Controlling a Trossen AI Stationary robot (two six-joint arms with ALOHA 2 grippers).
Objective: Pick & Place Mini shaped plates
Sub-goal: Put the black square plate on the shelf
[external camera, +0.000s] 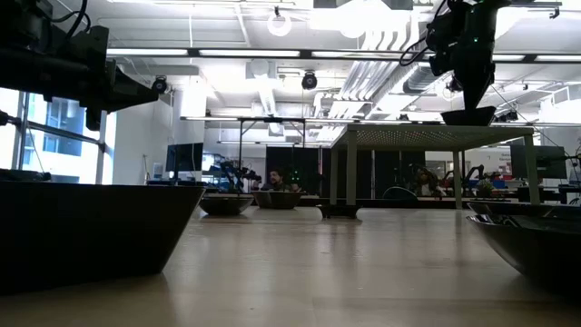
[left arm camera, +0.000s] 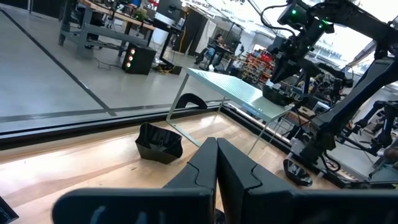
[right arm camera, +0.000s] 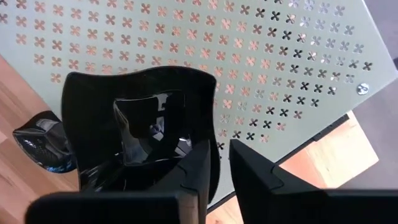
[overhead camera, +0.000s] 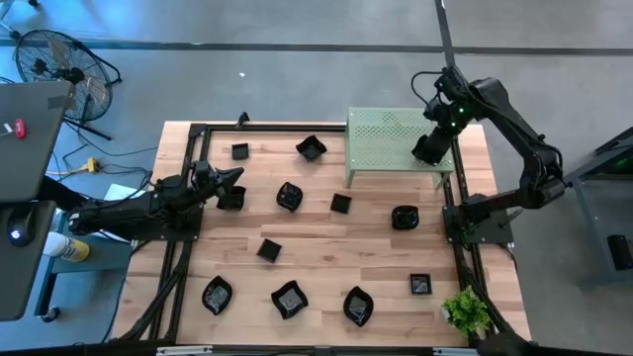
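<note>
You've got a wooden table (overhead camera: 326, 247) carrying the pale green perforated stand (overhead camera: 391, 138) at its far edge, black mini plates (overhead camera: 288, 197) scattered across the boards, and a small green plant (overhead camera: 465, 311) at the near right corner.

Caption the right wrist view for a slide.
Right gripper closes around the rim of a glossy black mini plate over the pale green perforated metal stand.
</note>
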